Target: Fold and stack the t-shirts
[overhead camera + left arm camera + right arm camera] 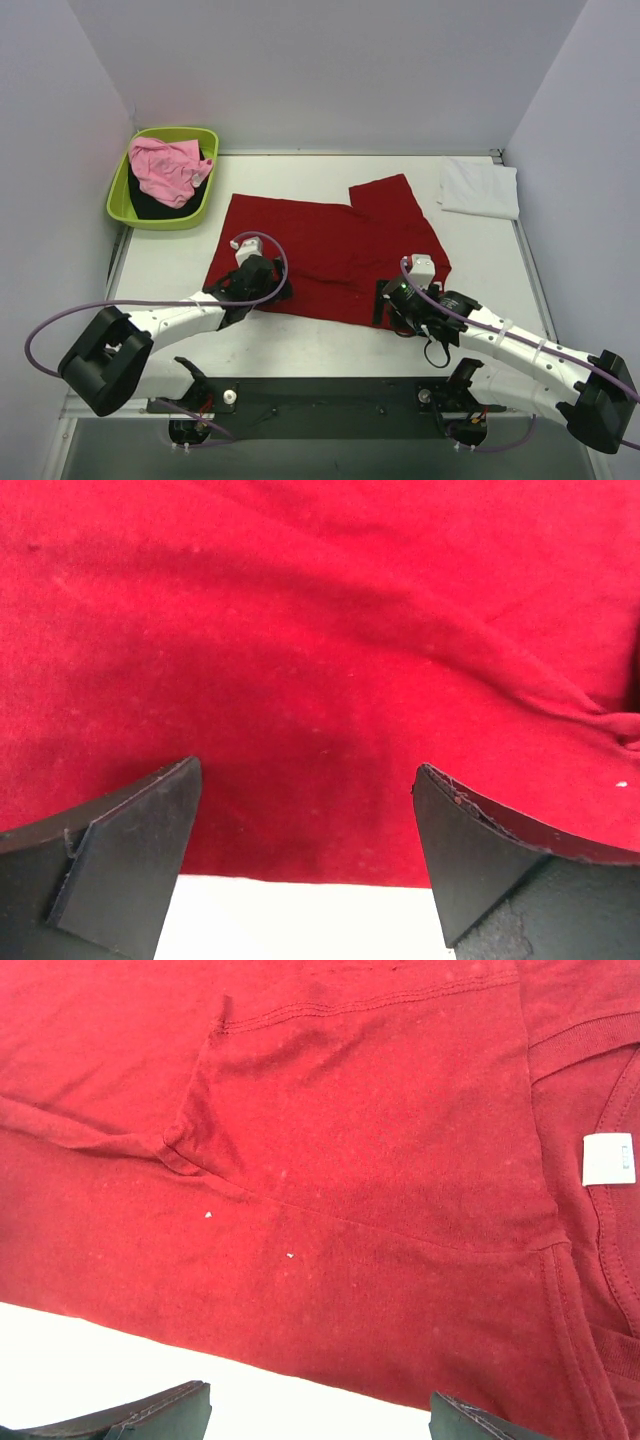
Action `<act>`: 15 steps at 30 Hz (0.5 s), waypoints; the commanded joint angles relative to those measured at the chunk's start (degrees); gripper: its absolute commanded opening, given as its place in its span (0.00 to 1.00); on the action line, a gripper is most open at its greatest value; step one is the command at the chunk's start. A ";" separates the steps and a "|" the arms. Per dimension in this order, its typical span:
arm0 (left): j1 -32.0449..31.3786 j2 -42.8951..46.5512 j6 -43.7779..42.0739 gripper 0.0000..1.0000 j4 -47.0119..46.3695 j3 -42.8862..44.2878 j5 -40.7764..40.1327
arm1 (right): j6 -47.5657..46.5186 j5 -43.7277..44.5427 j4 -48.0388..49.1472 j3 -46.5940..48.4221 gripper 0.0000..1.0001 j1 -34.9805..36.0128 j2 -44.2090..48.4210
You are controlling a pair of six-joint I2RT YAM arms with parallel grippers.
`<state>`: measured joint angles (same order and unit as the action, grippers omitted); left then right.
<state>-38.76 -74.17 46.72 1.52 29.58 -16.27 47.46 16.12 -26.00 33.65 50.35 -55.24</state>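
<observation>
A deep red t-shirt (330,250) lies spread flat in the middle of the table. My left gripper (252,290) is open over the shirt's near left edge; the left wrist view shows the red cloth (320,660) and the hem between the spread fingers (130,850). My right gripper (392,300) is open at the shirt's near right edge; its wrist view shows the red cloth (350,1160) with a white neck label (607,1160). A folded white t-shirt (480,187) lies at the back right. A pink t-shirt (168,168) lies on a black one (150,205) in the tub.
A lime-green plastic tub (120,195) stands at the back left corner of the white table (300,340). Purple cables loop from both arms near the front edge. Walls close in the back and both sides.
</observation>
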 commanded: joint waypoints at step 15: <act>-9.21 9.56 11.81 0.97 4.27 -14.46 -2.35 | -1.58 0.05 -1.33 2.12 0.90 0.28 -0.30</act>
<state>-44.25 -65.98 52.53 -5.54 19.57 -19.57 46.39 15.97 -25.93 33.65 50.35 -55.29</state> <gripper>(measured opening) 0.974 0.897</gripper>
